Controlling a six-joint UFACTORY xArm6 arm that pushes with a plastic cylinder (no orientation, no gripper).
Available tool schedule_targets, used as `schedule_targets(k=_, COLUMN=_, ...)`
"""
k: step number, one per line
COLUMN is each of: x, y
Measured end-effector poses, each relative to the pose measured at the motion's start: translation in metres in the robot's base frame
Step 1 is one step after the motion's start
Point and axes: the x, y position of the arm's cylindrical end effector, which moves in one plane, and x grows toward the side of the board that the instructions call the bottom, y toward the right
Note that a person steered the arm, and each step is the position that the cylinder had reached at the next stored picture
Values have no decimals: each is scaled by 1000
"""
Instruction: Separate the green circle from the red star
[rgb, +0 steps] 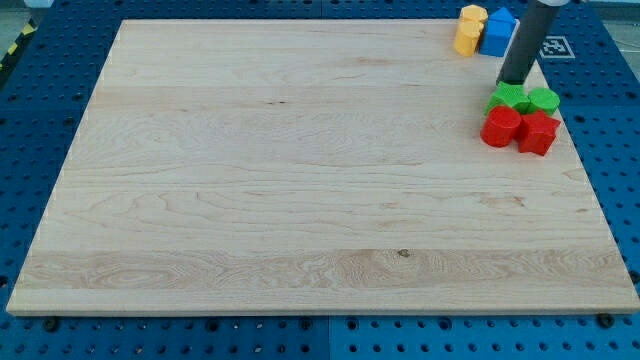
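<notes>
Rod: dark, straight, entering from the view's top right and leaning slightly; no jaws fitted, so no grasp state applies. My tip (513, 83) rests at the upper left edge of the green star (509, 98), touching or nearly so. Green circle (544, 99) sits just right of the green star, directly above the red star (538, 132) and touching it. Red circle (501, 127) adjoins the red star's left. Yellow block (469, 29) and blue block (498, 31) lie together above, on the wooden surface (300, 170)
</notes>
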Motion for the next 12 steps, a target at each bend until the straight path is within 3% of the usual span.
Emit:
schedule_targets(k=1, x=-36, y=9)
schedule_targets(k=2, x=-22, y=32)
schedule_targets(k=3, x=20, y=37)
schedule_targets(k=6, x=53, y=105)
schedule_targets(k=10, x=92, y=98)
schedule_targets(k=12, x=70, y=29)
